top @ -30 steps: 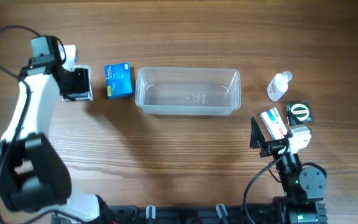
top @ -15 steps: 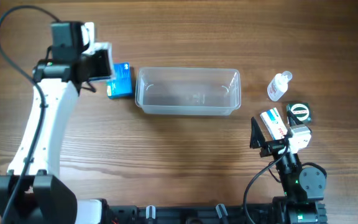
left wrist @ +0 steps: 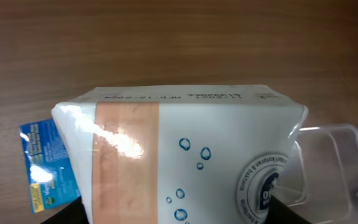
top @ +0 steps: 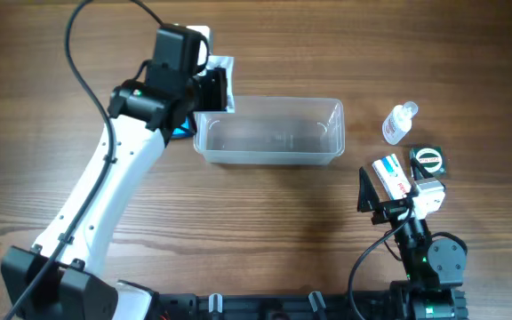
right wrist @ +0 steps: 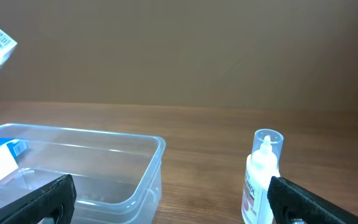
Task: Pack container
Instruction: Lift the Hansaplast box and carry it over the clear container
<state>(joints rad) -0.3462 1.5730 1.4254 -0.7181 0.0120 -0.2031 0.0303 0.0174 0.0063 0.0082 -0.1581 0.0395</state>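
Nearest, the right gripper (right wrist: pixel 179 210) gapes, empty. The container (top: pixel 269 158) lies mid-table. Over its far-left corner the left gripper (top: pixel 217 89) clamps a white box (left wrist: pixel 179 155); released here, it could catch the rim and tumble onto the blue box (left wrist: pixel 45 165).

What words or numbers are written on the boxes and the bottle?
No text reads clearly.
On the white box: small print and a round logo, too blurred.
On the blue box: print too small.
On the small bottle: label blurred.
On the red-and-white box and dark box: too small.
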